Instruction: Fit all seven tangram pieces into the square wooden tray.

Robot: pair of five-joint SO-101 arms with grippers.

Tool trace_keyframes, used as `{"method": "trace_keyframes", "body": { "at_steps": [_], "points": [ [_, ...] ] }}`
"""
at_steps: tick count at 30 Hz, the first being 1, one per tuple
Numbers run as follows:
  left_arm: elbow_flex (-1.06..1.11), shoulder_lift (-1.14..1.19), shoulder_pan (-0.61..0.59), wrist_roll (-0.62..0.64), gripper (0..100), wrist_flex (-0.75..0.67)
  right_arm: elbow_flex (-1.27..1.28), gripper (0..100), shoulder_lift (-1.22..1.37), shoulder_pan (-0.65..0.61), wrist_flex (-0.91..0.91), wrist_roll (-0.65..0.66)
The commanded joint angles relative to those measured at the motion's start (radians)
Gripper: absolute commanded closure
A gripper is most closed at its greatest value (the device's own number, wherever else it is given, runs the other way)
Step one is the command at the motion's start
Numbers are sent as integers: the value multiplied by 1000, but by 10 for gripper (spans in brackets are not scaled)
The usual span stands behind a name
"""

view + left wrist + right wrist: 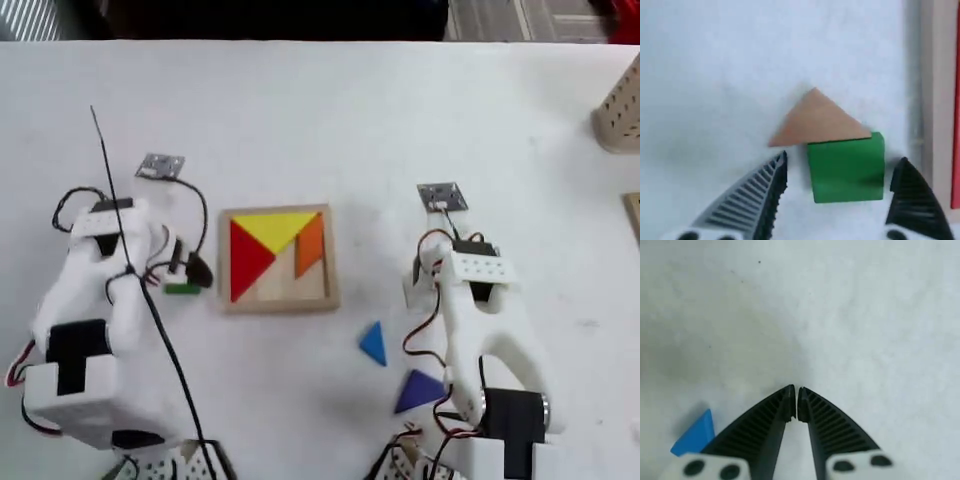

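A white bench (330, 110) seen from above, with a robot arm at each side and the square wooden tray (279, 305) between them. Three pieces lie in the tray: a red triangle (247, 262) against one side, a yellow triangle (275, 228) along the far edge, and an orange parallelogram (309, 247) beside them; the near part of the tray floor is bare wood. On the bench between the tray and the right arm lies a blue triangle (373, 343), and nearer the arm's base a purple triangle (420, 388), a little apart from it. A green square (846, 167) lies on the bench just beside the tray's other side, with a tan triangle (816, 121) touching one of its edges. The left end effector (842, 160) is released, hanging low over the bench with one finger on each side of the green square; a gap shows between the square and one finger, so it is not gripped. The right end effector (795, 401) is clenched on nothing, tips almost meeting, over bare bench with the blue triangle near one finger.
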Motion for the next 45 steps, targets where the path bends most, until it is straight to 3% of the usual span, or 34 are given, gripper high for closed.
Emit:
{"method": "trace_keyframes", "body": {
  "at_steps": [1, 4, 11, 21, 29, 33, 39, 45],
  "points": [
    [-44, 44, 39, 3, 677, -25, -3, 974, -38, -7, -13, 8],
    [-68, 70, 39, 74, 728, -28, -3, 974, -38, -7, -13, 8],
    [-94, 107, 65, 110, 987, -32, -3, 974, -38, -5, -13, 8],
    [-86, 59, 65, 120, 978, -21, -3, 974, -38, -7, -13, 8],
    [-84, -217, 107, 120, 977, 149, -3, 974, -38, -8, -13, 8],
    [-89, -335, 186, 123, 977, 226, -3, 974, -38, -8, -13, 8],
    [-84, -357, 383, 253, 977, 239, -3, 974, -38, -7, -13, 8],
    [-94, -263, 550, 52, 974, 160, -3, 974, -38, -5, -13, 8]
  ]
}}
